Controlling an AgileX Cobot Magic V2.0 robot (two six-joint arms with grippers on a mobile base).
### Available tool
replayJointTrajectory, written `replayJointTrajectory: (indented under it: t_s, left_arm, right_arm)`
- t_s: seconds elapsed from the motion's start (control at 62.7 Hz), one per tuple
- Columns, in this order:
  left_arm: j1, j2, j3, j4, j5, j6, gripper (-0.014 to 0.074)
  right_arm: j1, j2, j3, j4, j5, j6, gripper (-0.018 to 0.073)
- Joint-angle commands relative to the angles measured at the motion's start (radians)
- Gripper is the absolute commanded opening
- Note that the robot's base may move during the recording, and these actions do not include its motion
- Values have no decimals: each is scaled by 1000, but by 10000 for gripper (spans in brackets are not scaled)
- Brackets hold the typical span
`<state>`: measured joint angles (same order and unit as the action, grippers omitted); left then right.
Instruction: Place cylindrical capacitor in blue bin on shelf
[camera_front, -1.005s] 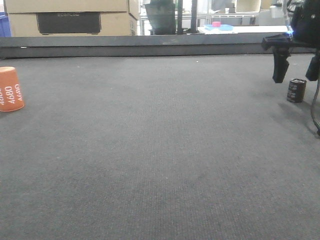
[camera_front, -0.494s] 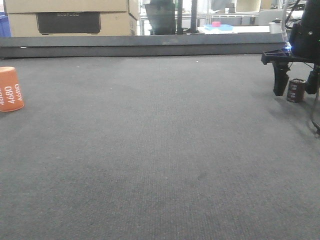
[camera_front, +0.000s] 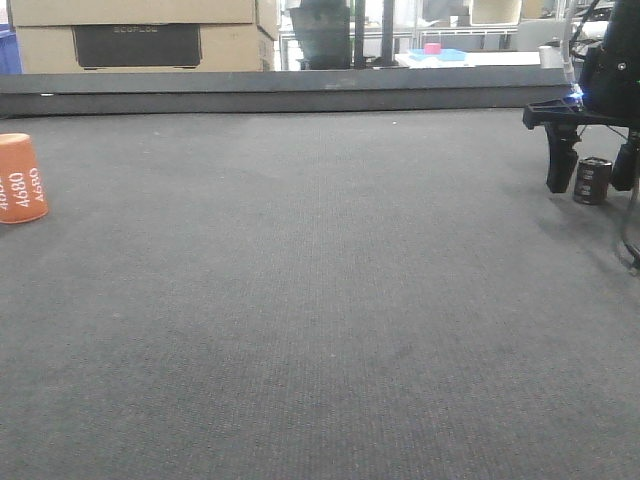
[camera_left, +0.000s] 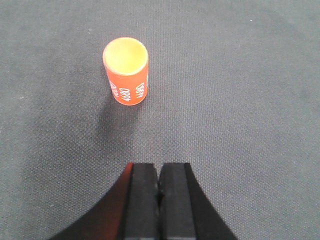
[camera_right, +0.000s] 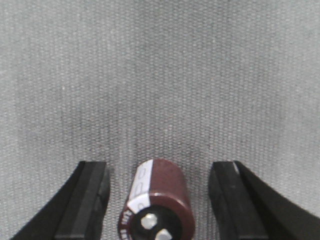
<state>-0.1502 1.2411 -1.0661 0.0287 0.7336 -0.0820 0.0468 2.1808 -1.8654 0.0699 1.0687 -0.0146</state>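
Right wrist view showed the capacitor (camera_right: 156, 200) standing between the two fingers of the right gripper (camera_right: 159, 170), which was spread wide and grasping nothing: a strip of bare grey surface (camera_front: 320, 300) was visible on each side of the brown body, so neither pad touched it. The gaps looked roughly equal, so the part sat close to the middle of the opening. Its terminal end faced up toward the camera. From the front view it stood upright near the far right edge of the surface, long axis vertical, with the dark fingers reaching down on either side of it to about its height. By my judgement the coming move turned on that alignment: the fingers flanked the round wall across its diameter, so a straight squeeze should have caught it without tipping, provided both pads met it at about the same time; an uneven closure could have pushed the small cylinder over. The left gripper (camera_left: 160, 167) was clenched with its pads pressed together, empty, hanging above the surface and pointed at the orange piece (camera_left: 126, 70) marked 4680, which stood at the far left, well apart from the capacitor. The right arm was plainly the one placed to make the pick.
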Motion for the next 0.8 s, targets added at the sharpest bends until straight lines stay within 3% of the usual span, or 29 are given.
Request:
replayJointTrajectory:
  t_s: [0.0,0.112,0.239,0.319,0.447,0.558,0.702,0.781]
  left_arm:
    - [-6,1,-10,-7,-6,-8,-111]
    - [-6,1,-10,-7,-6,-8,-111]
    - [-6,1,-10,-7,-23,-10,-111]
    - [-6,1,-10,-2,-71,-60,-111]
    - [8,8,-17,8,-137,-60,-89]
    - [43,45,-58,8,-117,-60,56]
    - [93,118,-146,8,-73,-60,347]
    - [104,168,-201,8,-43,-44,436]
  right_arm:
    - [-6,-6,-8,-3,3,-3,318]
    - [-6,-6,-8,-4,13,-3,246]
    - [-6,-6,-8,-4,18,-3,0]
    - [-6,-6,-8,-4,20,-3,-168]
    - [-6,-6,-8,-4,22,-3,-162]
    - [-6,-6,-8,-4,22,-3,-162]
    - [-6,-6,-8,4,26,-3,-162]
    - [-6,-6,-8,7,26,-3,-162]
